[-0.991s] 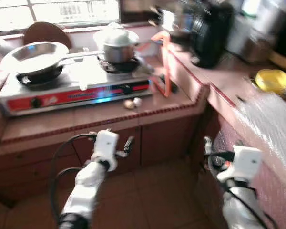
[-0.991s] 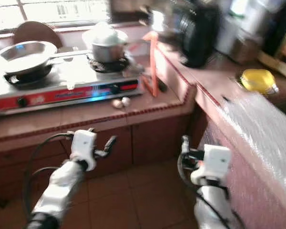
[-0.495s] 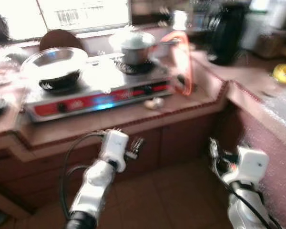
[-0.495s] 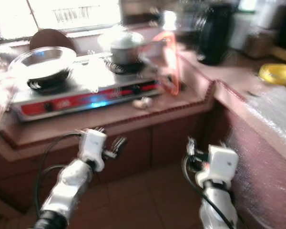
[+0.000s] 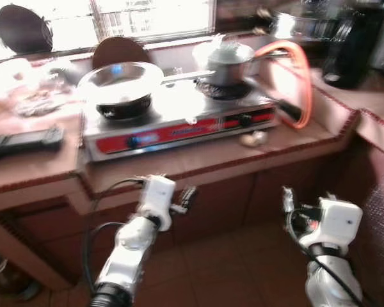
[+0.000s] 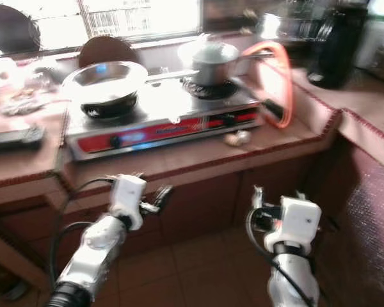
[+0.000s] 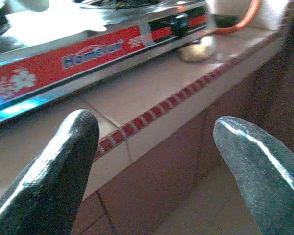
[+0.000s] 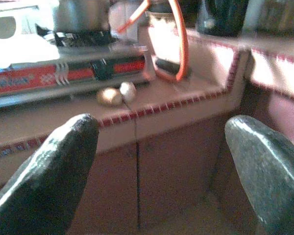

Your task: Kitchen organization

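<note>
A steel two-burner stove [image 5: 179,125] with a red front sits on the tiled counter [image 5: 211,167]. A shiny pan [image 5: 120,80] rests on its left burner, a lidded pot [image 5: 227,61] on its right. Two small pale bulbs [image 5: 253,138] lie on the counter before the stove's right end, and show again as the bulbs [image 8: 116,94] in the right wrist view. My left gripper [image 5: 187,195] hangs open and empty below the counter edge, short of the stove front [image 7: 88,51]. My right gripper [image 5: 288,199] is open and empty too, low and to the right.
An orange hose [image 5: 297,83] loops at the stove's right side. A black jug [image 5: 353,45] stands at the back right on the side counter [image 5: 377,121]. A flat black object [image 5: 24,141] lies left of the stove. Brown cabinet doors [image 5: 243,204] and floor tiles lie ahead.
The whole picture has shifted right, so the camera has swung left and more of the left counter shows. Both arms have moved a little with fingers open.
</note>
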